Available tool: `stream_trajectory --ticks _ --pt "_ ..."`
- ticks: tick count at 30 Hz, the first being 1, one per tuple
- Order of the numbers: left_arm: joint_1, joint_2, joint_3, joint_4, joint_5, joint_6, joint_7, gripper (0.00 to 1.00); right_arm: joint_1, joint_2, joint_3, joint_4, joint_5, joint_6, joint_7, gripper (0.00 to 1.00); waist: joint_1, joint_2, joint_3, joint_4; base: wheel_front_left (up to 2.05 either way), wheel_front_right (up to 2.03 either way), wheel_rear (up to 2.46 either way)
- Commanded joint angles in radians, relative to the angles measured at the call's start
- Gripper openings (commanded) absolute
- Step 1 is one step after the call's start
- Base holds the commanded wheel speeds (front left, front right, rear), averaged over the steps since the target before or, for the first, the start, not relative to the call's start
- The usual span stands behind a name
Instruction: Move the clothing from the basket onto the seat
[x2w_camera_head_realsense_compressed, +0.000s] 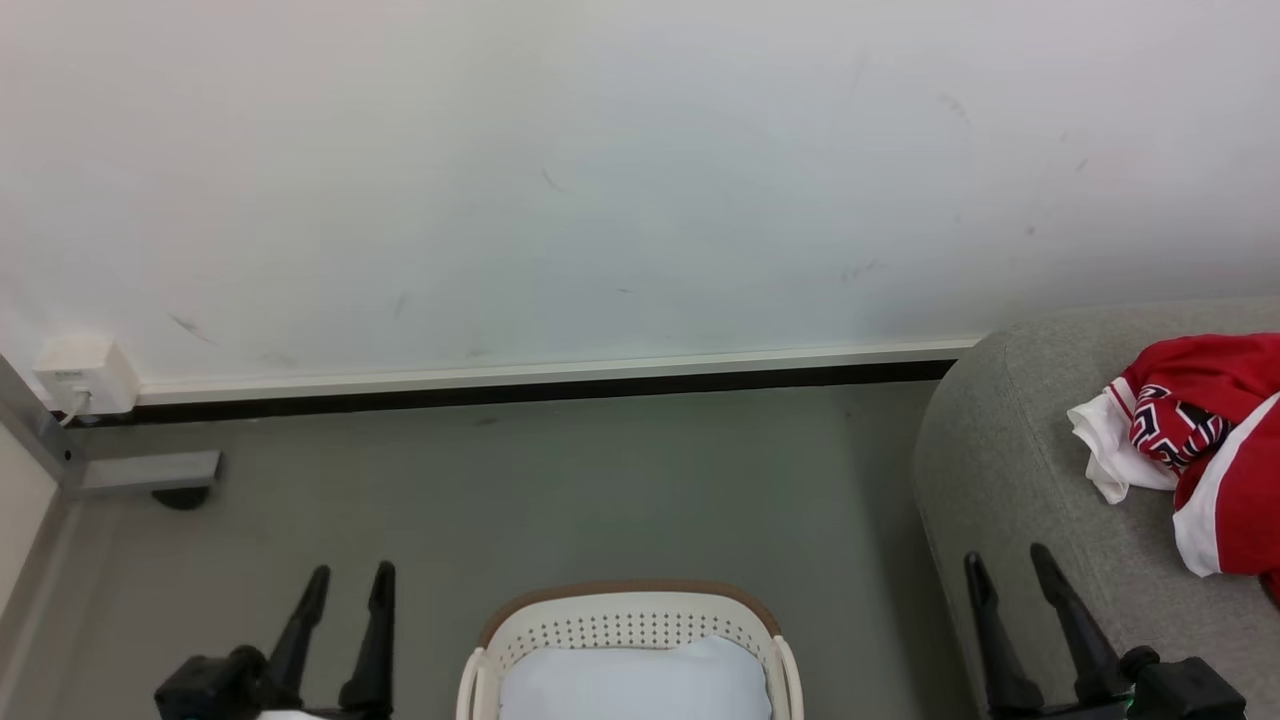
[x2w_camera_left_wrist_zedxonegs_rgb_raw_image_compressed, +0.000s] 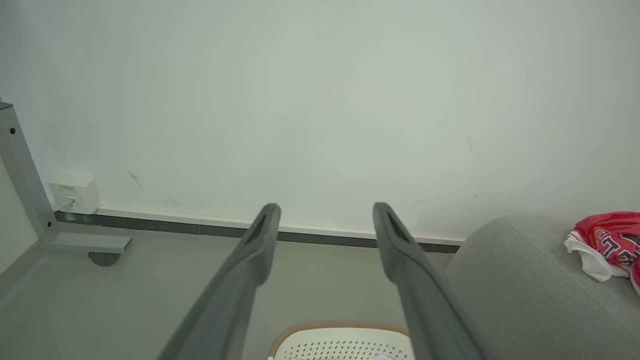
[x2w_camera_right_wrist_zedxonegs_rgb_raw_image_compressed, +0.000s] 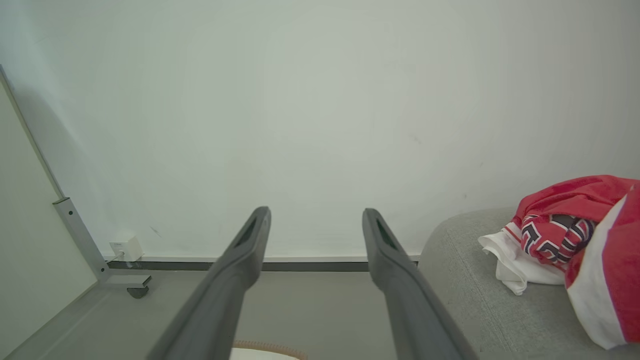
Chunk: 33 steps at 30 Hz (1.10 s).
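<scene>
The red and white clothing (x2w_camera_head_realsense_compressed: 1205, 450) lies bunched on the grey seat (x2w_camera_head_realsense_compressed: 1010, 470) at the right, its block lettering showing; the clothing (x2w_camera_right_wrist_zedxonegs_rgb_raw_image_compressed: 570, 240) and the seat (x2w_camera_right_wrist_zedxonegs_rgb_raw_image_compressed: 465, 280) show again in the right wrist view, and the clothing (x2w_camera_left_wrist_zedxonegs_rgb_raw_image_compressed: 610, 242) in the left wrist view. The cream basket (x2w_camera_head_realsense_compressed: 628, 640) with a brown rim stands on the floor at bottom centre, holding its white liner (x2w_camera_head_realsense_compressed: 635, 685). My left gripper (x2w_camera_head_realsense_compressed: 350, 580) is open to the basket's left. My right gripper (x2w_camera_head_realsense_compressed: 1008, 558) is open between basket and seat. Both hold nothing.
A white wall with a skirting strip (x2w_camera_head_realsense_compressed: 540, 375) runs behind. A wall socket box (x2w_camera_head_realsense_compressed: 85, 375) and a grey metal leg with a foot (x2w_camera_head_realsense_compressed: 150, 475) stand at the left. Grey floor (x2w_camera_head_realsense_compressed: 600, 480) lies between basket and wall.
</scene>
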<state>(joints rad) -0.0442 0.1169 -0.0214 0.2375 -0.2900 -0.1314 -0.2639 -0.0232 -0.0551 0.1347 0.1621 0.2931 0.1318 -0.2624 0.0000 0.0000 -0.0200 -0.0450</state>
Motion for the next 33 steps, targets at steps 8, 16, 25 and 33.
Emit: stream_trajectory --ticks 8,16,25,33 --pt "0.008 -0.015 0.004 0.028 -0.085 0.0 0.027 0.0 0.014 -0.003 -0.007 0.021 0.09 0.0 0.019 0.0 0.0 0.0 0.001 0.002 0.0 0.0 0.0" --pt "0.0 -0.021 0.019 0.024 -0.224 0.0 0.066 0.0 0.0 -0.011 -0.024 0.03 0.237 0.0 0.051 0.0 0.0 0.0 0.002 0.005 0.0 0.0 0.0" --pt "-0.009 -0.026 0.034 0.02 -0.364 0.0 0.105 0.0 -0.013 -0.017 -0.043 0.036 0.384 0.0 0.085 0.0 0.0 0.0 0.004 0.008 0.0 0.0 0.0" --pt "-0.017 -0.031 0.045 0.018 -0.478 0.0 0.137 0.0 -0.022 -0.021 -0.059 0.041 0.502 0.0 0.113 0.0 0.0 0.0 0.005 0.011 0.0 0.0 0.0"
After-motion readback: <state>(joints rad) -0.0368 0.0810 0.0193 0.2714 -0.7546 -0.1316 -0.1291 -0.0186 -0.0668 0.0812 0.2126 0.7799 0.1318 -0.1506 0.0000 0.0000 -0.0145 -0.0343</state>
